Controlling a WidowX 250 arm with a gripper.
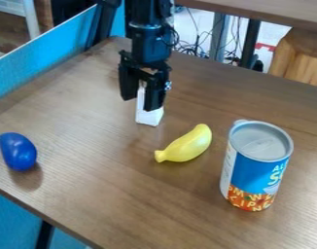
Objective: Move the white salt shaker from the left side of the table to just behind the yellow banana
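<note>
On brown table [122, 194]: 1 lidded can [255, 168], contents hidden; gripper [139, 102], jaws parted, at white block [149, 116].

1. The desk [115, 194] is of brown wood look.
2. On it lie a blue oval object [18, 151] and a yellow toy banana [185, 145].
3. A can [257, 168] and a white block [149, 116] stand there also.

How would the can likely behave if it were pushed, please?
The can looks rigid, with smooth sides. Standing upright and taller than wide, it might tip if pushed near its grey lid; once down, its round body would probably roll.
</note>
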